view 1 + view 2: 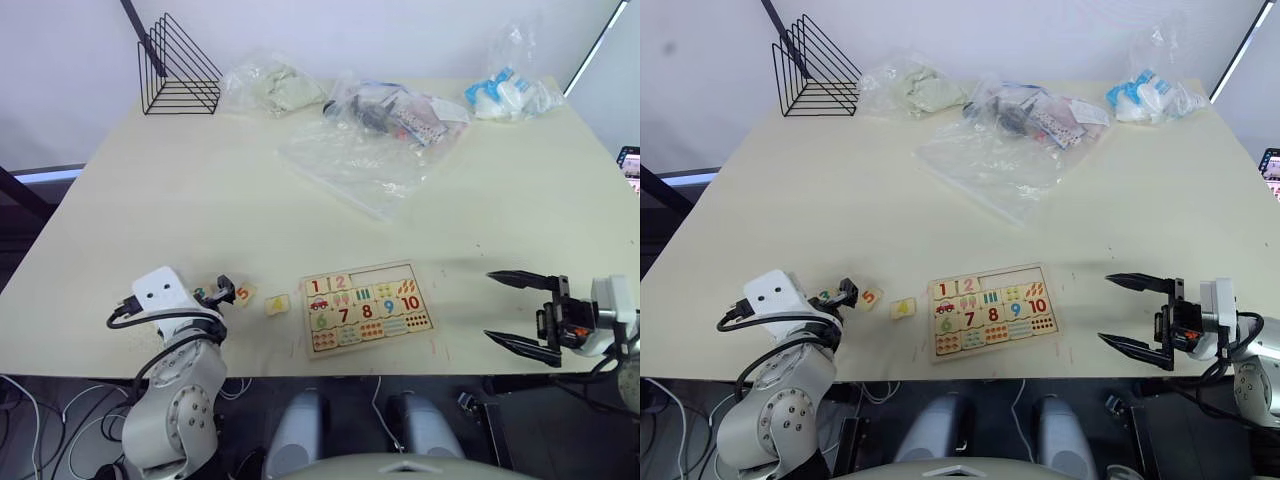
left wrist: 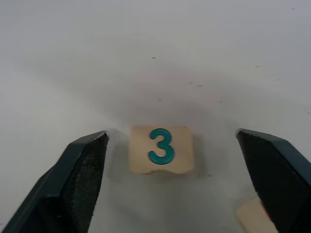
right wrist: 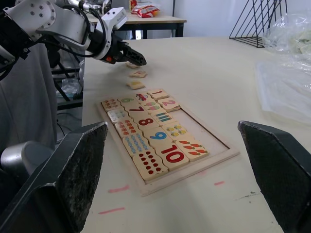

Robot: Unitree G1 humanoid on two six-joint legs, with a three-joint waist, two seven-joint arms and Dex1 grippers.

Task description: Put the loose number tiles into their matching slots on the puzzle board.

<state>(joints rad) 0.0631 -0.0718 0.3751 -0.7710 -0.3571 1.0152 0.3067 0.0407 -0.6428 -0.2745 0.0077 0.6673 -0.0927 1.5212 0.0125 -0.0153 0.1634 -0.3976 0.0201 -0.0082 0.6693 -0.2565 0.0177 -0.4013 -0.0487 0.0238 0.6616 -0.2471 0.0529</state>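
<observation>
The pale surface fills the head views, with a wire rack and plastic bags along its far side. Near the front edge lies the board, tiles 1 and 2 seated in its top row and the three slots beside them bare. To its left sit the loose 4 tile and, further left, the 5 tile, both flat on the surface. The left claw is just beside the 5, low over the surface. Its wrist view gives what the head views hide: the 3 tile lying flat between spread fingers, untouched. The right claw hovers right of the board, wide open, and its wrist view shows the board from that side.
</observation>
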